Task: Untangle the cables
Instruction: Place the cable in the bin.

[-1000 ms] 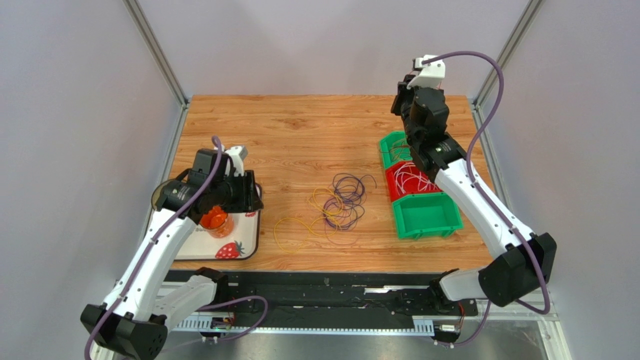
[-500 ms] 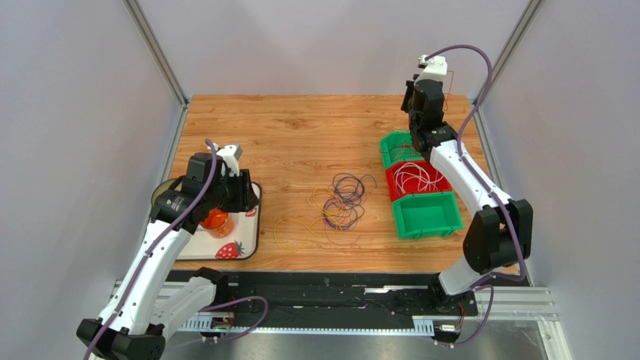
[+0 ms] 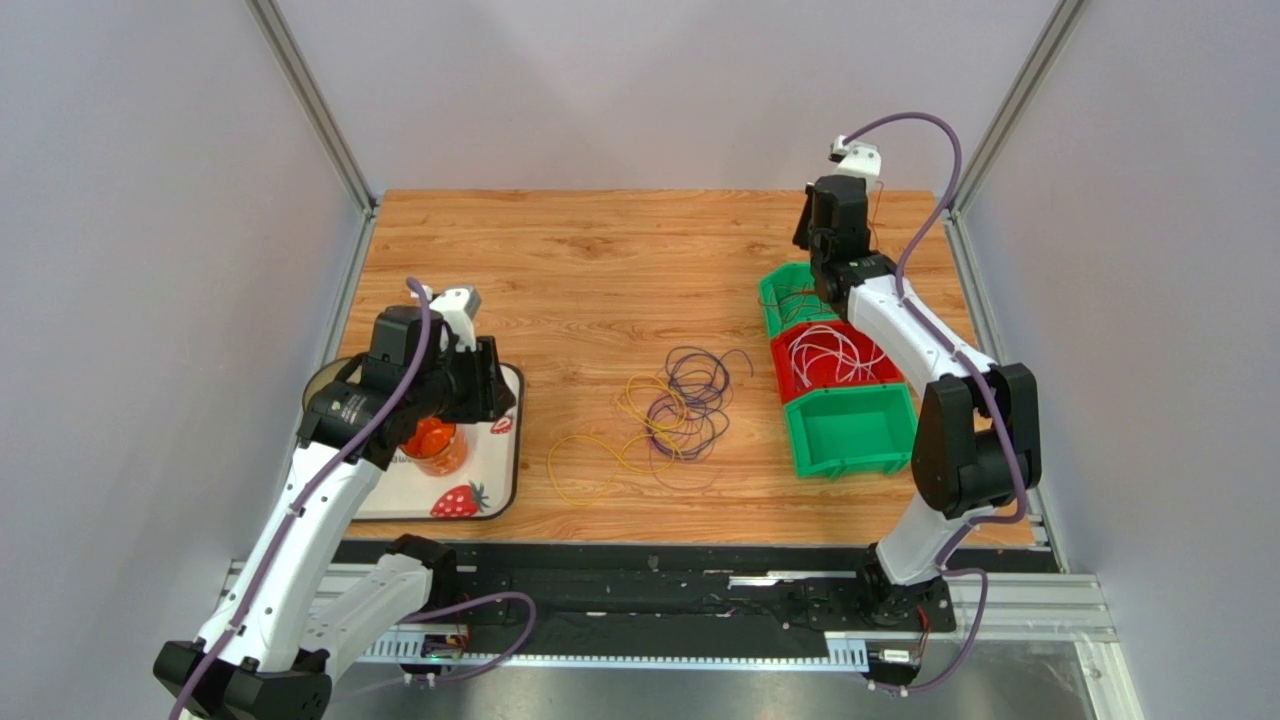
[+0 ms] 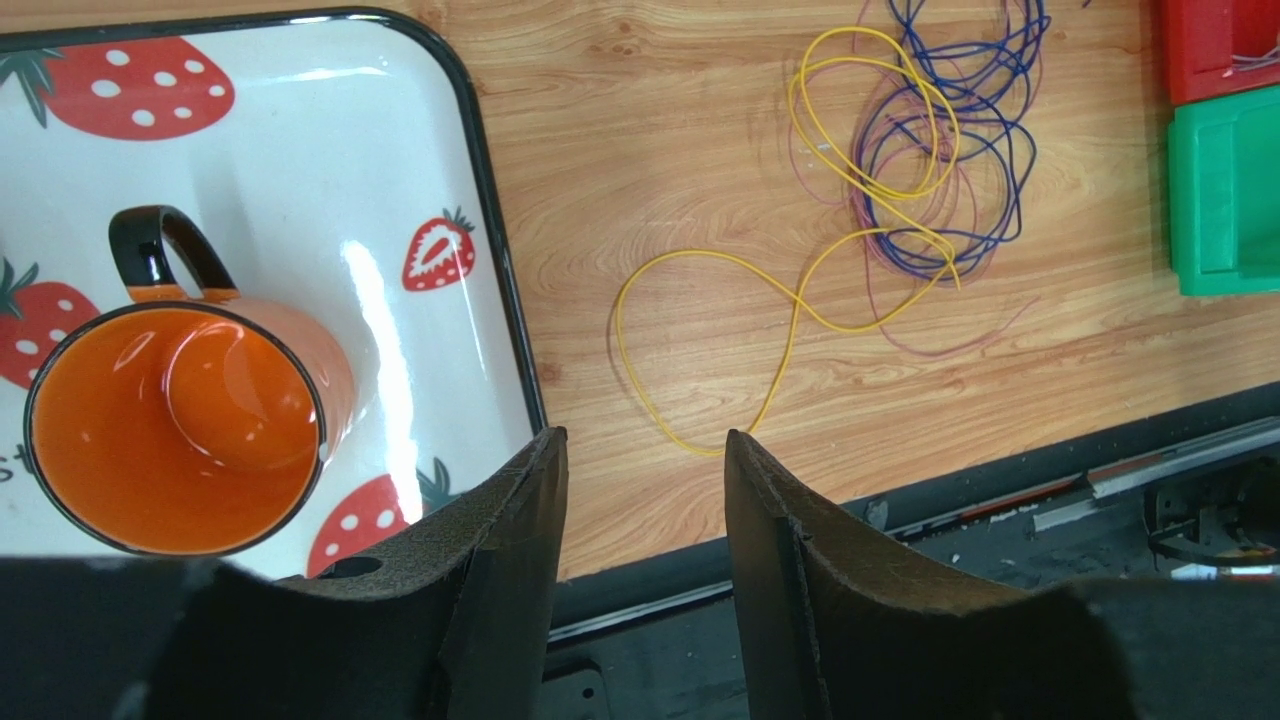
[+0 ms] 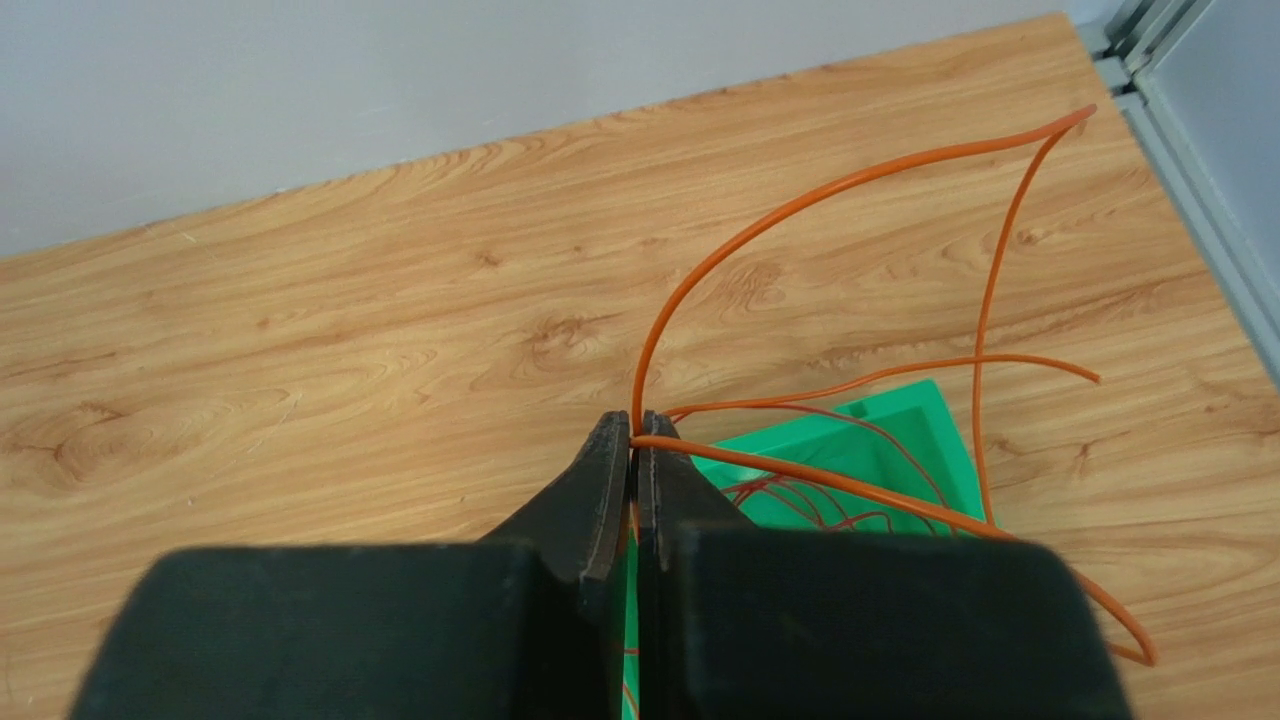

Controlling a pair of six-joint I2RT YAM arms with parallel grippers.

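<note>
Right claw (image 5: 633, 450) pinching orange cable (image 5: 842, 195) — loops fanning past its tips, left claw (image 4: 639, 465) spread, tangled cables (image 4: 917, 150) ahead

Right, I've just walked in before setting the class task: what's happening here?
The right gripper is shut on an orange cable, holding it up above the far green bin. The left gripper hovers open at the edge of a strawberry tray carrying an orange mug. A tangle of purple and yellow cables lies mid-table, and white cables sit in the red bin.

green bin (image 5: 920, 428) — mostly behind right pincer (image 5: 633, 438) | tray (image 4: 376, 180) — cut by left edge
</note>
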